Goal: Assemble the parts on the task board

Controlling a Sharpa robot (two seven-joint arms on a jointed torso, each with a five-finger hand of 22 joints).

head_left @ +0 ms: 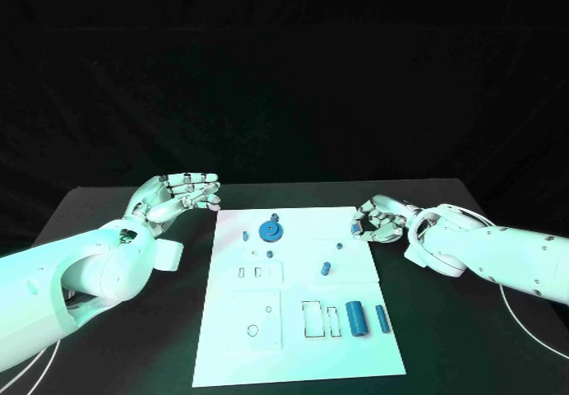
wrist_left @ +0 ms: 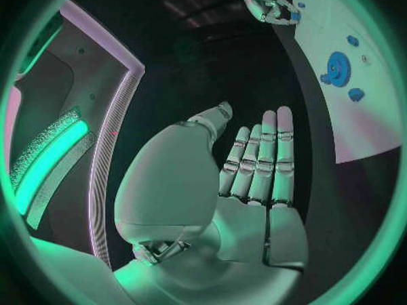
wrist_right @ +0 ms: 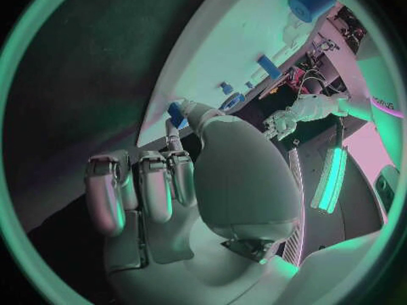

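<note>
Pinching small blue part point(wrist_right: 176, 112) at board point(head_left: 356, 346) right edge, right hand point(head_left: 381, 220); rigid, light, fiddly. Left hand point(head_left: 178, 193) released.

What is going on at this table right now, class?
A two-armed robot is working at a white task board on a black table. Its right hand sits at the board's far right edge, pinching a small blue part between thumb and finger. The left hand hovers off the board's far left corner, fingers extended, holding nothing. A blue gear and two blue cylinders lie on the board.
</note>
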